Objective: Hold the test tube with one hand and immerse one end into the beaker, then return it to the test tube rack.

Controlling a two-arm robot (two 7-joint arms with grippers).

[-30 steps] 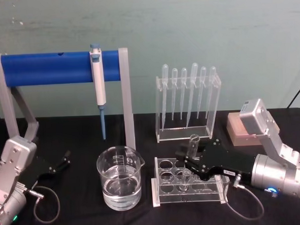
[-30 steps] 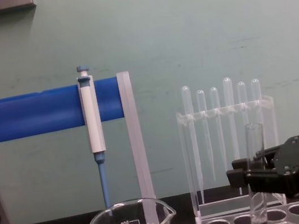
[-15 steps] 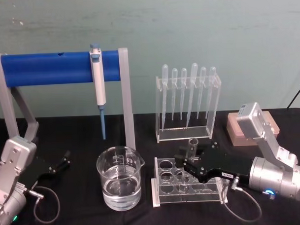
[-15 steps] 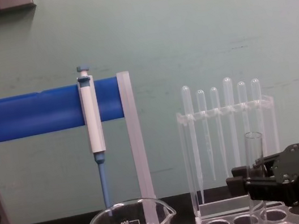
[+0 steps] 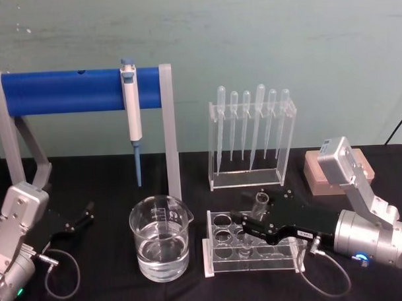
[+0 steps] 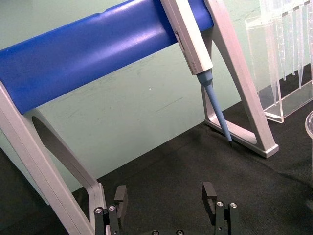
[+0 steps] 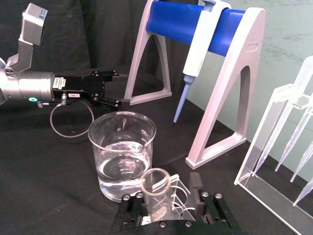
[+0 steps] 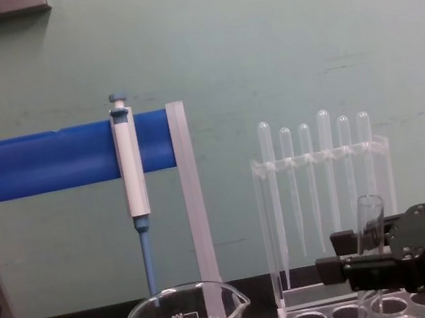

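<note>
The test tube (image 5: 260,202) is seen leaning at a slant in a hole of the clear tube rack (image 5: 252,244), with only its open top poking out between the black fingers of the right gripper (image 5: 254,222). From the right wrist view, the tube's (image 7: 155,188) round rim is seen between the two fingers, and the fingers look spread a little, with a gap on the right-hand side, so the tube seems to be let go or nearly so, though this is hard to be sure of. The beaker (image 5: 161,238) is set just beside the rack, to the left, and it is partly filled with clear water. It looks as if the putting-back part of the job is nearly done. For this step to be done well, the tube should be left sitting fully down in its hole before the fingers are pulled away. The fingers should be opened wide enough that the glass is not caught or tipped, and then the arm should be drawn straight back, not sideways, so the rack is not pushed into the beaker. The left gripper (image 6: 166,205) is parked above the black table (image 5: 113,292) at the left, near the blue stand (image 5: 73,91), with its fingers spread apart and nothing between them.
</note>
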